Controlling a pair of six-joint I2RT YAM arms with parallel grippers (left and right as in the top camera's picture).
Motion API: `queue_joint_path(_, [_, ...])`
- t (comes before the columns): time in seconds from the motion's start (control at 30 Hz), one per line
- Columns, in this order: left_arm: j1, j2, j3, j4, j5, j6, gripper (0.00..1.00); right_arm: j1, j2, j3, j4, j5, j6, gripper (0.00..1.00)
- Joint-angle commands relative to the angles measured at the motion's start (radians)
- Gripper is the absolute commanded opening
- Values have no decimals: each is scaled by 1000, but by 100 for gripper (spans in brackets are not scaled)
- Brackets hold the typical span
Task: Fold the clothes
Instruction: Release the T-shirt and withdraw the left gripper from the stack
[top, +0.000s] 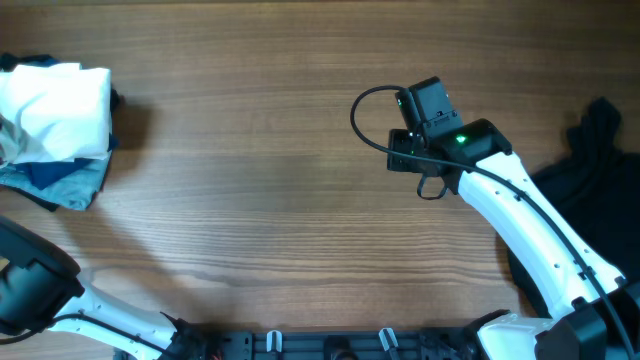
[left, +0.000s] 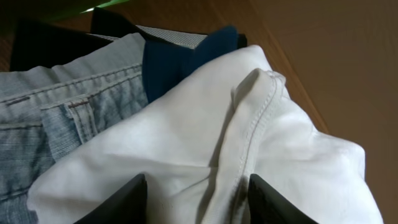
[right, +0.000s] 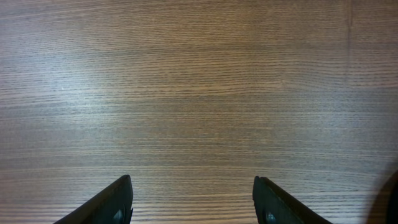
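Note:
A pile of clothes lies at the table's far left: a white garment (top: 55, 110) on top of blue ones (top: 68, 182). In the left wrist view the white garment (left: 186, 143) fills the frame, with light denim (left: 62, 118), a dark blue piece (left: 186, 59) and black cloth (left: 50, 40) behind it. My left gripper (left: 198, 202) is open, its fingers on either side of a seamed fold of the white garment. My right gripper (right: 193, 199) is open and empty over bare wood, near the table's middle right (top: 400, 150). A black garment (top: 590, 180) lies at the right edge.
The wooden table (top: 260, 200) spans the view. My left arm's base (top: 40, 290) sits at the bottom left, and my right arm (top: 530, 230) reaches in from the bottom right, next to the black garment.

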Motion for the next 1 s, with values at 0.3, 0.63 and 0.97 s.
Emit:
queue_joint_path(0.3, [-26, 21, 3, 117, 96, 0, 4, -3, -16, 10, 5, 21, 17, 62])
queue_joint_path(0.63, [-33, 27, 3, 312, 2, -46, 4, -3, -16, 10, 6, 21, 17, 62])
queue_joint_path(0.97, [-24, 11, 3, 216, -85, 55, 24, -3, -16, 10, -2, 21, 17, 63])
